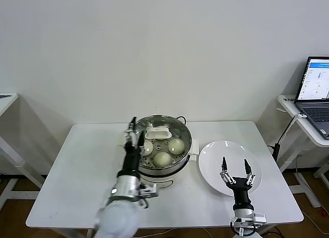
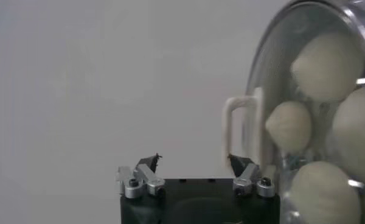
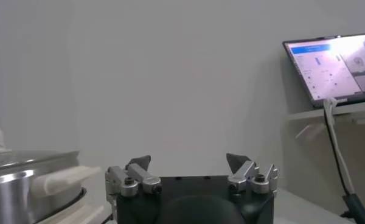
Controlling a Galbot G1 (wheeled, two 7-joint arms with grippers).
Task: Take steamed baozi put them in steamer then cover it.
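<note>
We are seeing black grippers, left (image 1: 134,129) and right (image 1: 236,172), with silver screwed knuckles, dark pointed jaws, grey wrists.

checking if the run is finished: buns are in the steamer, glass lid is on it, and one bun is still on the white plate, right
Not quite: the white plate is bare in the head view, with only the open right claw over it. The rest stands: the buns sit in the steamer under the glass lid, with the open left claw beside its white handle.
</note>
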